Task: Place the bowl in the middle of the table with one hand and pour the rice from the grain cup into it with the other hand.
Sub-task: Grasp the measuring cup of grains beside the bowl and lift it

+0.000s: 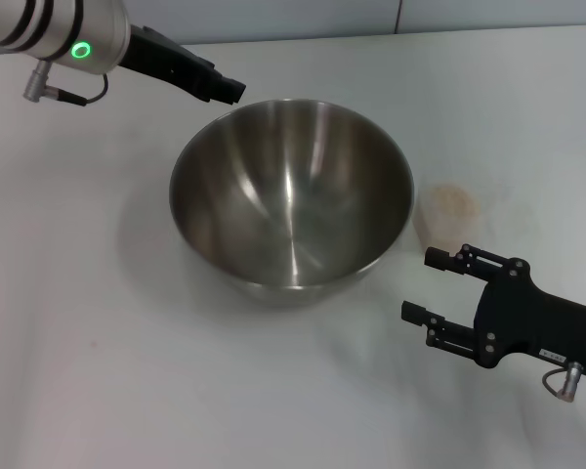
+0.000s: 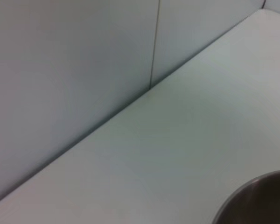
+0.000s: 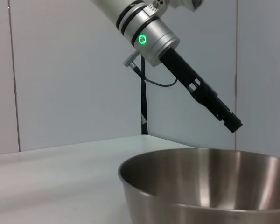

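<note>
The steel bowl (image 1: 291,195) stands upright and empty in the middle of the white table (image 1: 78,322). The clear grain cup (image 1: 450,212) stands just right of the bowl, with pale rice (image 1: 453,202) inside. My right gripper (image 1: 418,285) is open and empty, low over the table, a little nearer to me than the cup and beside the bowl's right front. My left gripper (image 1: 230,90) hovers above the bowl's far-left rim, apart from it, fingers half open and holding nothing. The right wrist view shows the bowl (image 3: 210,186) and the left gripper (image 3: 233,123) above it. The bowl's rim (image 2: 256,193) shows in the left wrist view.
A grey panelled wall (image 2: 60,70) runs along the table's far edge. Bare table (image 1: 127,391) lies left of and in front of the bowl.
</note>
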Controlling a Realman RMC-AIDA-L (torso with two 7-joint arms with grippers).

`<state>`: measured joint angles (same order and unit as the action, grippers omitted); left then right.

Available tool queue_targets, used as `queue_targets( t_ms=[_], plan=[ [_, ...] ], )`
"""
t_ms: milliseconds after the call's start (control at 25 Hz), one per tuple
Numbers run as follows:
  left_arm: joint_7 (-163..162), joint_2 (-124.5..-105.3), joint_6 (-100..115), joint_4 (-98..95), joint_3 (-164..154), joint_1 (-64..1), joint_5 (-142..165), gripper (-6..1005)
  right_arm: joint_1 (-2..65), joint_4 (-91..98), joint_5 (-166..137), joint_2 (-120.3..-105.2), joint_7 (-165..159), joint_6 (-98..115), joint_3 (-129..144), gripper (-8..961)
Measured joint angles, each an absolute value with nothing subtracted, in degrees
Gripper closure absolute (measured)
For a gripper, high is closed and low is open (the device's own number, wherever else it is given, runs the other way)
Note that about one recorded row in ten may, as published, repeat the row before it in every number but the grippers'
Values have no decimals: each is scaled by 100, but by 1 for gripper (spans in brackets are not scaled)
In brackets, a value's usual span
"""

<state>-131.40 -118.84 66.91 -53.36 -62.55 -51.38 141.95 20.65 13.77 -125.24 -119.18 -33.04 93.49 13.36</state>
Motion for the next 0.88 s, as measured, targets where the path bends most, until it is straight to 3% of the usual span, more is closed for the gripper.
queue_targets(
  t_ms=[280,520,880],
  plan=[
    [-13082,-11853,6709,-5978,-6241,-4733,13581,501,2055,1362,-12513,-11918,-3304,9336,1336,267],
    [-12217,-11829,6695,-6831,-6105,-3615,11774,502,2067,1362,-12505,-11918,-3304,9318,1336,267],
    [-10112,-11820,7128,-6459,-6021,-2185,9129,487,2099,1362,-12505,-11918,-3304,9322,1336,267]
  ],
)
